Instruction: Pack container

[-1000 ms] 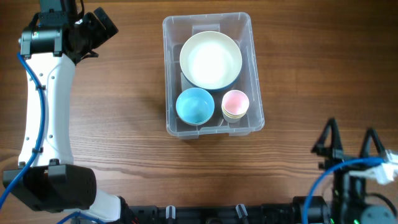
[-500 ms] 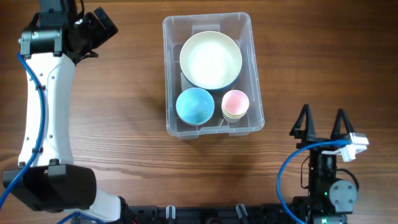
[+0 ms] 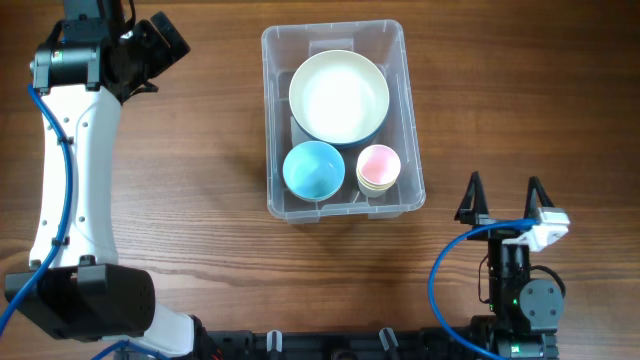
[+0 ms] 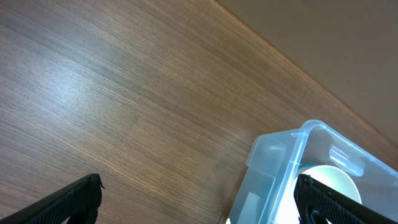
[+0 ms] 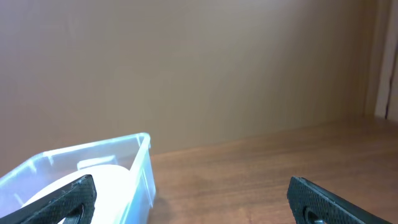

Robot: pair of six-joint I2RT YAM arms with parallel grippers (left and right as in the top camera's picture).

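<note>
Two grippers to mind, taken from the left. My left gripper [image 4: 198, 190] hangs over the far left of the table [image 3: 200, 200], jaws spread as wide as they go, with tabletop and a corner of the tub in view between the dark fingers. If I swing it right at this spread, the outer finger could clip the tub's rim and shove it.

The container [image 3: 267, 120] sits mid-table toward the far side, well apart from both grippers. It holds a large cream bowl [image 3: 338, 97] in its far half. Nearer, a light blue bowl [image 3: 314, 170] lies left of a pink cup [image 3: 379, 167]. I see nothing loose outside it, so I judge the packing done or nearly so. A knock would tip the cup, which looks nested on paler ones.

My right gripper [image 3: 503, 200] stands at the near right, fingers pointing to the far side, equally wide and empty. Its blue cable [image 3: 440, 285] loops beside the wrist and could snag on a fast reach.

The table is smooth brown wood grain, probably slick under a light tub. The tub is clear, thin-walled plastic, rectangular with rounded corners and a raised rim, and glossy. The bowls and cup are round and smooth. Whether they are plastic or ceramic I cannot tell.
</note>
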